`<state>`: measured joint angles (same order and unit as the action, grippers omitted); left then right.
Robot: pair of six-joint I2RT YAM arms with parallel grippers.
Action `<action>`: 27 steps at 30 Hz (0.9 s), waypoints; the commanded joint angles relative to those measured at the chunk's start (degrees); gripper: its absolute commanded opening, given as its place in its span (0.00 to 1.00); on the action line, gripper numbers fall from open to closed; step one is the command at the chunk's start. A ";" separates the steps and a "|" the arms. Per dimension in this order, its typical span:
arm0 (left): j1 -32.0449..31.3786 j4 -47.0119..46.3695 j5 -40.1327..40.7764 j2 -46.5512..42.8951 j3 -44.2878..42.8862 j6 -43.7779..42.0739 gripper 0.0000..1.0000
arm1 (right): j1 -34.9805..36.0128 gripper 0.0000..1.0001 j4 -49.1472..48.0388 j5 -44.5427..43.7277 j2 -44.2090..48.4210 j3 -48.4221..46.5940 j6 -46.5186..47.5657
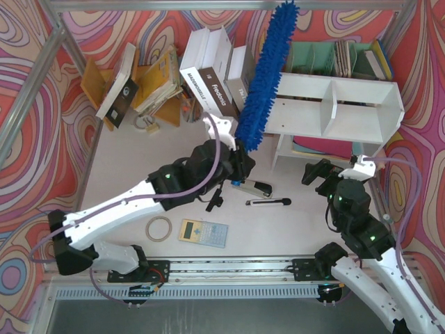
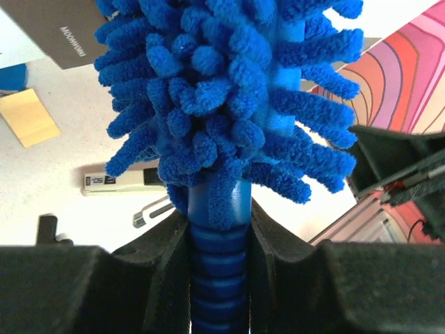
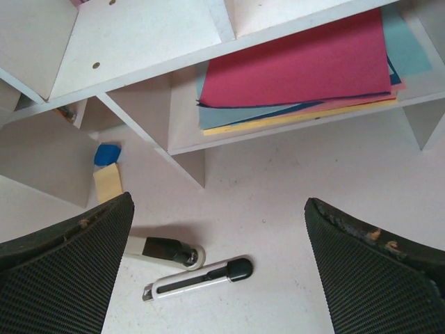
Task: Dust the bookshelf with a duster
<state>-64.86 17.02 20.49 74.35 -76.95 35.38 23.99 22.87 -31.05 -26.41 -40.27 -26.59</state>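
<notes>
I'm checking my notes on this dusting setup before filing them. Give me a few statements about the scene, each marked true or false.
1. The left end effector is shut on the handle of the duster. True.
2. The right end effector holds the stapler. False: it is open and empty, and the stapler lies on the table.
3. Coloured paper lies in the lower tier of the bookshelf. True.
4. The duster lies flat on the table. False: it is held up off it, its fluffy head by the bookshelf's end.
5. The calculator sits on top of the bookshelf. False: it lies on the table beside a roll of tape.
</notes>
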 commanded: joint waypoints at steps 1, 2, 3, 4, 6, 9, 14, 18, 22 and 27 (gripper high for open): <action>-0.67 6.48 3.51 5.80 -8.76 3.86 0.00 | 0.03 0.99 3.08 -1.74 0.39 -1.40 -2.35; -0.89 7.44 3.88 7.30 -10.64 4.21 0.00 | 0.02 0.99 3.26 -1.62 0.74 -1.36 -2.57; -1.15 9.00 4.71 8.50 -12.70 4.81 0.00 | 0.05 0.99 3.31 -1.58 1.23 -1.24 -2.76; -1.39 10.75 5.83 9.97 -15.08 5.41 0.00 | 0.01 0.99 3.30 -1.55 1.70 -1.23 -2.83; -1.62 13.83 7.10 13.55 -19.72 6.35 0.00 | 0.10 0.99 3.43 -1.62 2.54 -1.24 -2.87; -1.65 17.38 8.27 17.21 -24.40 8.05 0.00 | 0.01 0.99 4.04 -1.89 3.22 -1.66 -3.04; -1.74 21.99 8.53 22.16 -30.77 9.74 0.00 | 0.07 0.99 5.94 -2.79 3.39 -3.18 -3.64; -1.85 24.56 6.84 26.21 -36.12 9.60 0.00 | 0.06 0.99 7.61 -3.38 3.34 -5.35 -3.92; -2.18 27.42 4.73 30.88 -42.37 8.73 0.00 | 0.05 0.99 8.53 -3.95 4.25 -7.71 -3.58; -3.53 27.77 1.35 35.57 -48.24 7.00 0.00 | 0.14 0.99 9.48 -5.39 5.52 -10.95 -2.22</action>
<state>-66.76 43.64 25.04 106.98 -120.84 44.58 23.99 30.79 -33.76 -22.13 -48.07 -29.80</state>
